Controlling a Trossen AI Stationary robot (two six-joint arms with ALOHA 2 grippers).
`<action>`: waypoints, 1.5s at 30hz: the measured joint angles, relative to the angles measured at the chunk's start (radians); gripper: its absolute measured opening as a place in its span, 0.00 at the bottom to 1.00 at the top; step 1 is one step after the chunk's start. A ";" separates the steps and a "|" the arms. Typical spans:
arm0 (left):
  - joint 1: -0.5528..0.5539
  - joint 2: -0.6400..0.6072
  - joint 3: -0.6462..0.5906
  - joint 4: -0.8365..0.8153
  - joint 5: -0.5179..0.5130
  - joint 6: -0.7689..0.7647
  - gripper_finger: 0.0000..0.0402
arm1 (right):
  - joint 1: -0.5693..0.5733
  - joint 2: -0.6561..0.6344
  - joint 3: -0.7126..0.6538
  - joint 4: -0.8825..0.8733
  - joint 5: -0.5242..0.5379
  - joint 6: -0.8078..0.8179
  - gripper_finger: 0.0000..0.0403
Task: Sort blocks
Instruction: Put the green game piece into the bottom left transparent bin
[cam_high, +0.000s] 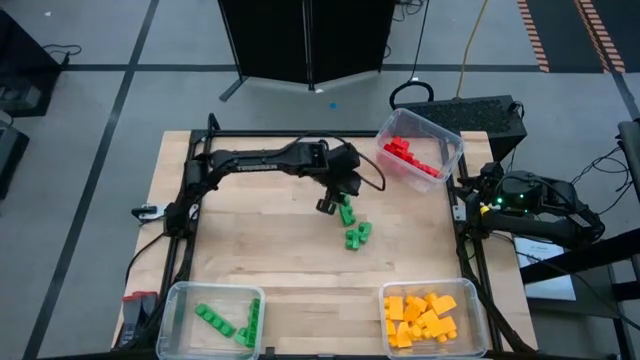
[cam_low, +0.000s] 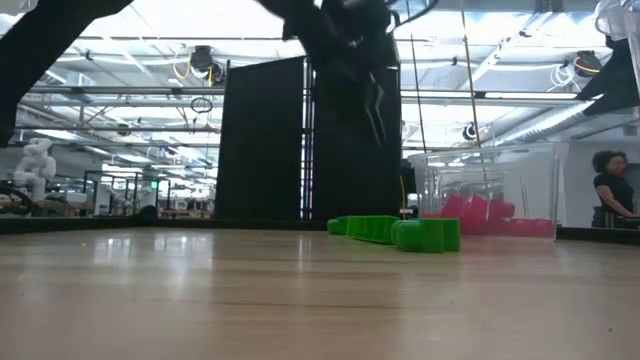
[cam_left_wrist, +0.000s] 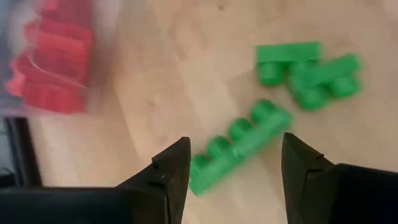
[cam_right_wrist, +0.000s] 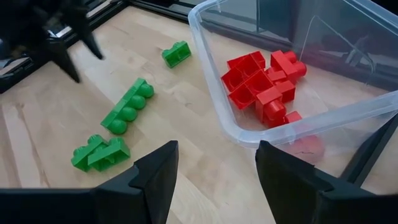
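Near the middle of the wooden table (cam_high: 260, 240): loose green blocks (cam_high: 353, 228), studded plastic bricks. One is a long single-row brick (cam_left_wrist: 239, 152); two short ones lie overlapped just beside it, and another sits apart (cam_right_wrist: 176, 54). Sorted stock: red blocks (cam_high: 410, 158) in a clear bin (cam_high: 447, 135) at the far right of the loose group; yellow-orange blocks (cam_high: 420, 318) in a bin at the near right; more green blocks (cam_high: 228, 322) in a bin at the near left. Left gripper (cam_high: 330, 203): above the long green brick, fingers spread to either side, holding nothing. Right gripper (cam_right_wrist: 214, 168): parked off the table's right edge beside the red bin, fingers spread, holding nothing.
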 joint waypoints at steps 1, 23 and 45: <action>0.003 0.000 -0.030 0.053 -0.001 0.011 0.38 | 0.000 0.000 0.000 0.002 0.000 0.000 0.52; 0.017 0.204 -0.116 0.224 -0.027 0.322 0.38 | 0.000 0.000 0.000 0.018 0.005 0.083 0.52; -0.002 0.241 -0.109 0.276 -0.150 -0.002 0.01 | 0.000 0.000 0.000 0.024 0.004 0.132 0.52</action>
